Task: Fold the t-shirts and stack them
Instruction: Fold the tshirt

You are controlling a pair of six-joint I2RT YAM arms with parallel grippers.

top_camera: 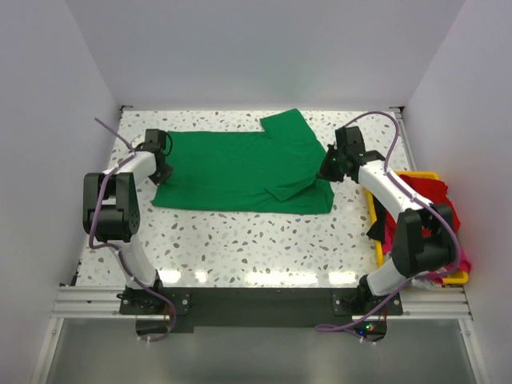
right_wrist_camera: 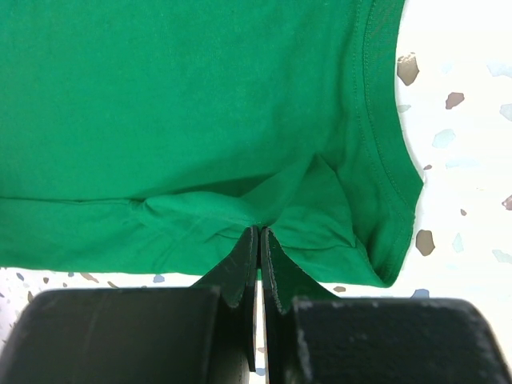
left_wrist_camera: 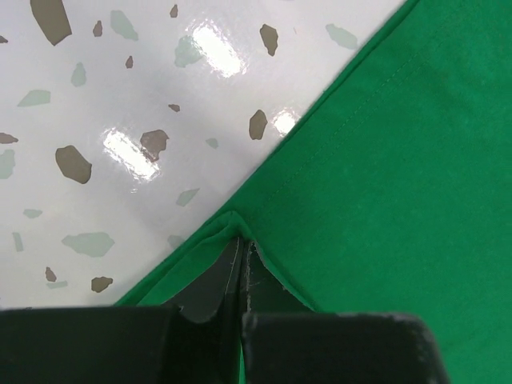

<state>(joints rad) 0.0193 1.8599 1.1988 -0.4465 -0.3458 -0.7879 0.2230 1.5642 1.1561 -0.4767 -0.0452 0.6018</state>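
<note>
Left gripper: jaws together, clamped on the hem edge of the green shirt. The cloth bunches into a small peak right at the tips. Bare table lies ahead and to the left in the wrist view.

Right gripper: jaws together, clamped on a pucker of the green shirt just beside the neckband. Wrinkles fan out from the pinch.

From the top: the left gripper sits at the left end of the green shirt and the right gripper at the right end. The shirt lies flat on the table between them, with its long axis left to right, hem left and collar right. The far sleeve sticks out toward the back; the near sleeve looks tucked in over the body.

Key relation: each arm holds its own end and the cloth runs inward from both, so neither arm needs to reach. Both pinches sit roughly mid-depth on the short edges.

Judgement: a fold is in hand and stacking is not started. The next move likely needs both grippers to open and let go of the cloth. A thin pinch could slip.

Red shirts are heaped in the bin at the right, well apart from the green shirt.
</note>
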